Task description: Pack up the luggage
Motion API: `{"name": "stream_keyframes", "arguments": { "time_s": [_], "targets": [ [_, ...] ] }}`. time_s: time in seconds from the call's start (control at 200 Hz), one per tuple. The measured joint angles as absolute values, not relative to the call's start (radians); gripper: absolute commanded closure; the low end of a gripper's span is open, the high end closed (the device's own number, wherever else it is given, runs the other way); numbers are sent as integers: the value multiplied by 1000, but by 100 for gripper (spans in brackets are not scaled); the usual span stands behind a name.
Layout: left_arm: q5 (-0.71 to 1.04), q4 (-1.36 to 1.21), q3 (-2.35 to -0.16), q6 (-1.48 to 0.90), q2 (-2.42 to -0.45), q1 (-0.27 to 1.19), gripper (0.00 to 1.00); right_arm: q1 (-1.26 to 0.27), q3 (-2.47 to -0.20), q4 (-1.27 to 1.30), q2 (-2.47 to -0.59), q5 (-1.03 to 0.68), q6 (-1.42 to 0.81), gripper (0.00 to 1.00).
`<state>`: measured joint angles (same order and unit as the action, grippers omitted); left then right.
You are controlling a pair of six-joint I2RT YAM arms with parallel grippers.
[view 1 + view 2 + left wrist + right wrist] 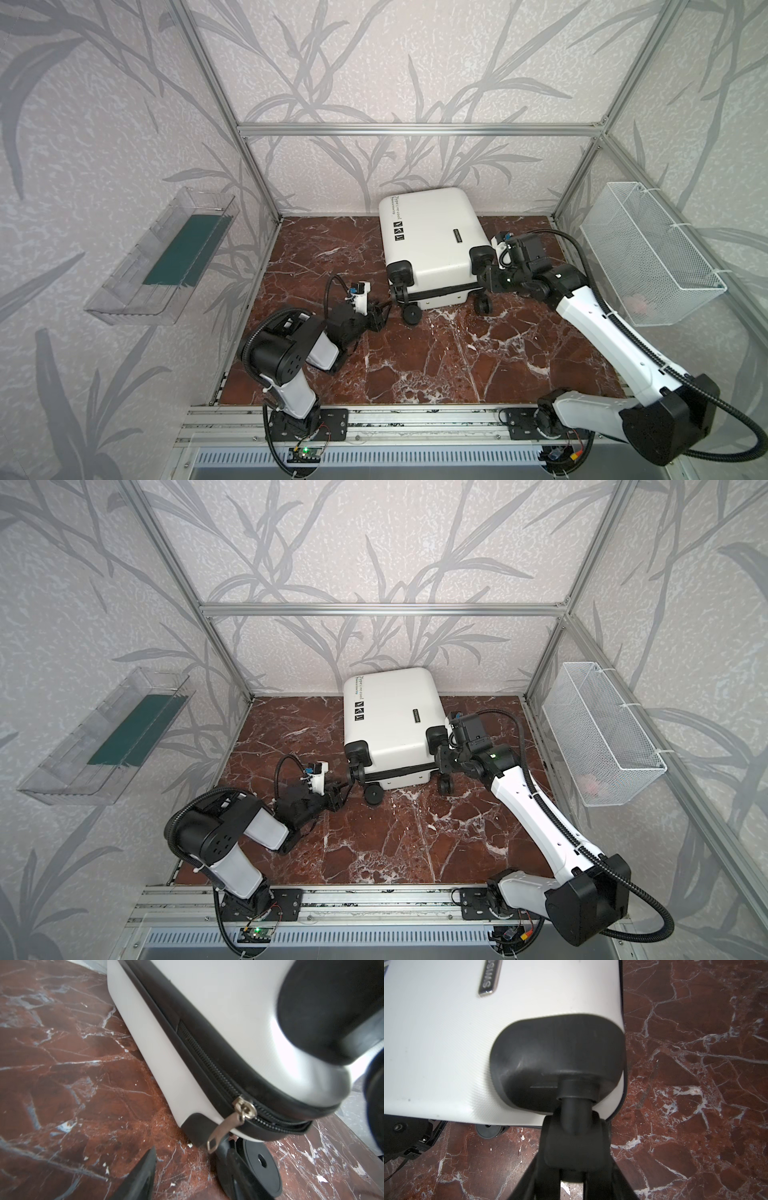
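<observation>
Left gripper [384, 306] low over marble tabletop [457, 365], jaws apart, gripping nothing; silver zipper pull [225, 1129] hangs just ahead of fingers. Right gripper [485, 277] clamped on caster wheel [575, 1142] at near right corner of luggage [432, 241]. Luggage lies flat, lid down, shell up, mid-back of tabletop, wheels toward arms.

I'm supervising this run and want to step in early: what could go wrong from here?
1. The zipper pull dangles loosely near one side of the open left gripper; closing could miss it.
2. The right gripper clamps only a wheel, which may swivel, so the luggage could slide on the marble table when the pull is tugged.
</observation>
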<state>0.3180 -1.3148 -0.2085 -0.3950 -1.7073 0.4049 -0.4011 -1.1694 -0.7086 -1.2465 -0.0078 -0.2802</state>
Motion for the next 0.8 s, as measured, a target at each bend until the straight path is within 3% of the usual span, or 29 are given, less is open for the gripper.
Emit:
{"name": "stream_keyframes", "arguments": {
  "time_s": [0.802],
  "targets": [
    [374,-1348,-273,-335,-1754,405,76,-401,-1169,-710,-1246,-7,-279,100]
  ]
}}
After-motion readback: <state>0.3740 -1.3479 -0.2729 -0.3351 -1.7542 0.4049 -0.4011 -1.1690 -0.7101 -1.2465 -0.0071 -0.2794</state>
